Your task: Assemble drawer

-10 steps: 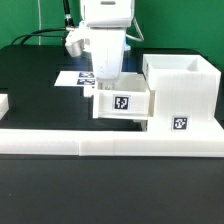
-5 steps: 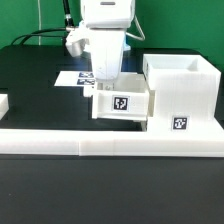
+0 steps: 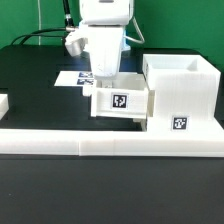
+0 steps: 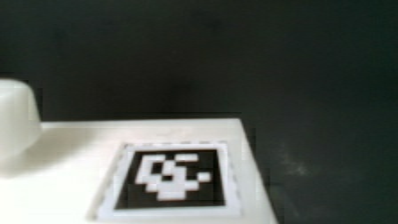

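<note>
A small white drawer tray with a square tag on its front stands close beside the tall hollow white casing, on the exterior view's left of it. My gripper reaches down onto the tray's rear wall; its fingertips are hidden behind the tray, and it appears shut on that wall. The tray sits slightly raised and tilted. The wrist view shows a white surface bearing a black-and-white tag, with black table beyond; no fingers show there.
A long low white rail runs across the front. The marker board lies behind the arm, toward the exterior view's left. Another white part shows at the exterior view's left edge. Cables hang behind the arm.
The tray and the gripper have hardly moved. The casing and rail have not moved.
</note>
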